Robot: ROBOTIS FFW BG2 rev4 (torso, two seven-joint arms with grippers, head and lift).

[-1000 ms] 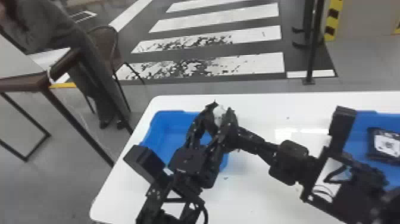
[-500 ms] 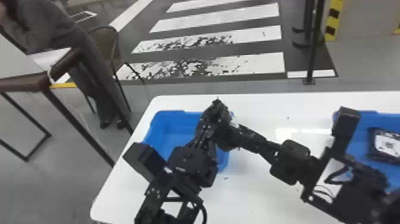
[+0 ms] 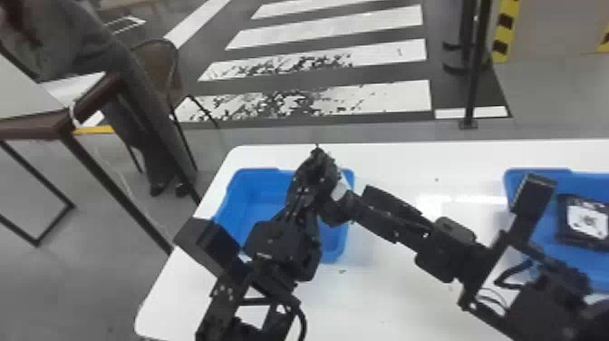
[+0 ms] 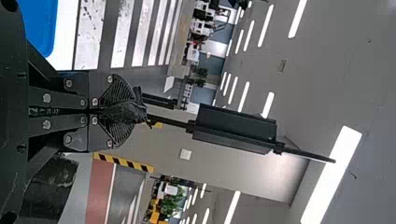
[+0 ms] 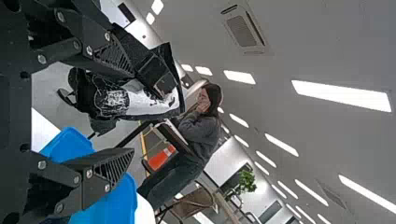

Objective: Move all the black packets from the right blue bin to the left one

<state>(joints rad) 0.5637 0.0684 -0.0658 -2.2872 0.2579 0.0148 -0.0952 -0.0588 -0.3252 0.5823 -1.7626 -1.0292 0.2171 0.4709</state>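
Observation:
Over the left blue bin (image 3: 253, 195), my left gripper (image 3: 317, 170) in the head view stands beside my right gripper (image 3: 334, 208); a pale patch of a packet (image 3: 340, 190) shows between the arms. In the left wrist view my left gripper (image 4: 114, 112) is shut on a crumpled black packet (image 4: 126, 113). The right wrist view has my right gripper (image 5: 133, 112) open, its fingers wide apart, with the black packet (image 5: 142, 103) and its white label near the upper finger. Another black packet (image 3: 587, 222), label up, lies in the right blue bin (image 3: 539, 172).
Both bins stand on a white table (image 3: 398, 163), the right forearm crossing above the stretch between them. A brown table (image 3: 31, 131) and a chair (image 3: 156, 68) are beyond the left edge.
At the left bin, the two grippers' outline has narrowed since a second ago. The pale packet face that showed between their tips has turned mostly out of sight. The packet in the right bin has not moved.

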